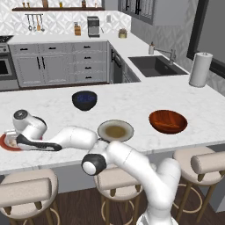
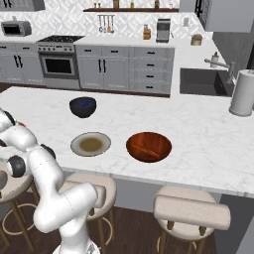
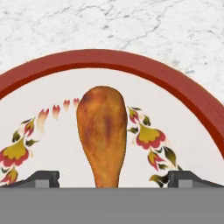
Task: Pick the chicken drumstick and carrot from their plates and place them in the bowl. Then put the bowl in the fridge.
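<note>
Left base view: my arm reaches low and far left across the tabletop (image 1: 132, 94). The gripper (image 1: 12, 141) sits over the red plate (image 1: 5, 145) at the near left edge, and most of that plate is hidden under my hand. The grey plate (image 1: 115, 131) lies near the middle of the tabletop with an olive-brown centre; I see nothing on it. The red bowl (image 1: 168, 121) stands to its right, apart from it. A blue bowl (image 1: 84, 100) stands further back, behind and left of the grey plate. A paper roll (image 1: 200, 69) stands upright at the far right, beside the sink (image 1: 156, 66).

Right base view: the grey plate (image 2: 90, 144) and the red bowl (image 2: 149, 146) lie side by side, near but not touching. A thin orange streak shows on the bowl's brown inside — possibly the carrot, but too small to tell. The blue bowl (image 2: 83, 106) stands behind the grey plate. Stools (image 2: 191, 212) line the near edge.

Hand view: the drumstick (image 3: 102, 131) lies on the cream, flower-patterned centre of the red plate (image 3: 131, 65), thick end away from me, narrow end toward me. My gripper (image 3: 113, 178) stands wide — one fingertip (image 3: 41, 178) on each side of the narrow end, both well clear of it. Nothing is held.
</note>
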You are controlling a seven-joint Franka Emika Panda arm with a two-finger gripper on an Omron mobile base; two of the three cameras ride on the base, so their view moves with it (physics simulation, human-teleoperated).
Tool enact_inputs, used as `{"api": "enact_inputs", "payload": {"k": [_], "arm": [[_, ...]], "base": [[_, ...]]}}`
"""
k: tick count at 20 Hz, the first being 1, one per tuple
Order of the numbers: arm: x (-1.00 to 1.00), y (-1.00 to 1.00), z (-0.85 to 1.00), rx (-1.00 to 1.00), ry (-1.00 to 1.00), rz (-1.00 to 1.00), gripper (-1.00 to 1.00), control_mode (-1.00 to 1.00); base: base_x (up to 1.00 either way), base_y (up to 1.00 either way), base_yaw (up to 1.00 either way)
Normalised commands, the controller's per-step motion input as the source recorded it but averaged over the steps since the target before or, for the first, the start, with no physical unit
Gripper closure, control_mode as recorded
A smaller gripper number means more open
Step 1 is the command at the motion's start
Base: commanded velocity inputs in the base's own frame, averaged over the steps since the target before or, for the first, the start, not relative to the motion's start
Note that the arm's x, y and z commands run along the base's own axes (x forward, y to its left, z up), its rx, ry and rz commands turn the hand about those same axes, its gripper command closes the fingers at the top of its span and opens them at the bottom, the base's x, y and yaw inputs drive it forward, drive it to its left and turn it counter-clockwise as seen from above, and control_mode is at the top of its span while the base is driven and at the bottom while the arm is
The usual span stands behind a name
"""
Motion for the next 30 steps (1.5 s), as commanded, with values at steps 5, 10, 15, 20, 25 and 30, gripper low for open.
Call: {"api": "enact_inputs", "payload": {"k": [5,10,15,20,25,30], "arm": [[0.28,0.43,-0.01,0.0,0.1,0.0,-1.0,-1.0],[0.03,0.39,-0.22,-0.07,0.21,0.0,1.0,-1.0],[-0.13,0.26,-0.41,-0.3,0.27,0.0,1.0,-1.0],[-0.23,0.05,-0.2,-0.39,0.17,0.0,1.0,-1.0],[-0.29,-0.03,0.27,-0.24,0.01,0.0,1.0,-1.0],[-0.8,-0.22,0.86,-0.13,-0.08,0.0,1.0,-1.0]], "base": [[0.0,0.0,0.0],[0.0,0.0,0.0],[0.0,0.0,0.0],[0.0,0.0,0.0],[0.0,0.0,0.0],[0.0,0.0,0.0]]}}
